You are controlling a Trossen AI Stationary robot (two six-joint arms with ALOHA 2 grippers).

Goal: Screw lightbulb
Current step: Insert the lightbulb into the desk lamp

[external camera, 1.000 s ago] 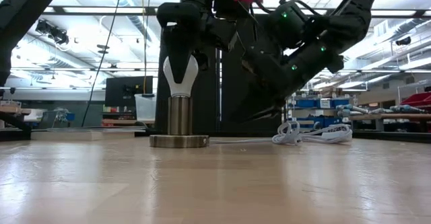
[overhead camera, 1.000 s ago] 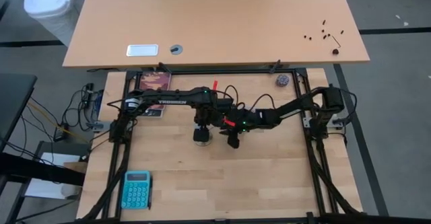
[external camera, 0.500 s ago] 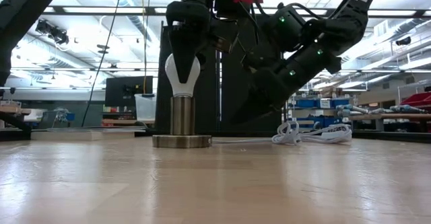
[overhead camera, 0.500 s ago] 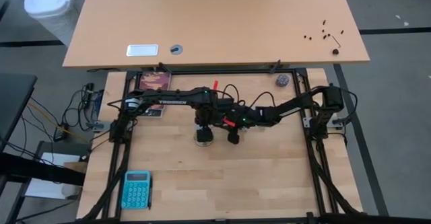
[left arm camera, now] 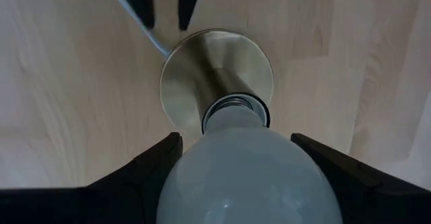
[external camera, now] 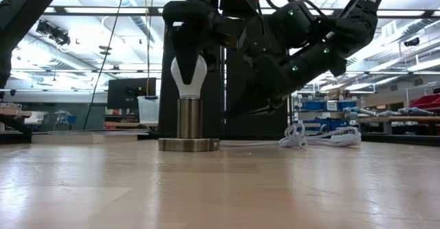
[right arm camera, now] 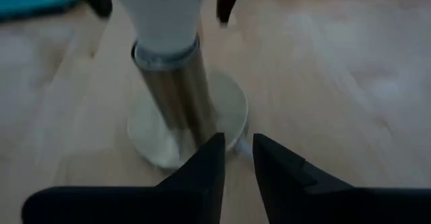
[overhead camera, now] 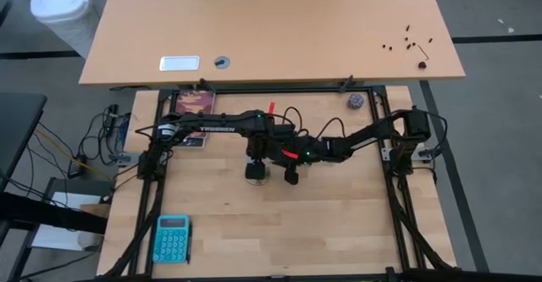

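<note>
The left end effector (external camera: 188,62) comes down from above in the low view, and its fingers (left arm camera: 145,167) clamp the lightbulb (external camera: 188,78) on both sides. The bulb stands upright with its neck in the mouth of the metal socket (external camera: 188,119), near the middle of the table (overhead camera: 339,223). In the left wrist view some screw thread shows at the collar, so the bulb looks seated but probably not turned fully home. Just to the right, the right end effector (right arm camera: 236,158) sits low beside the socket base (right arm camera: 225,113); its fingers are nearly together, hold nothing, and point toward the metal socket. More turning, then letting go, seems to remain.
</note>
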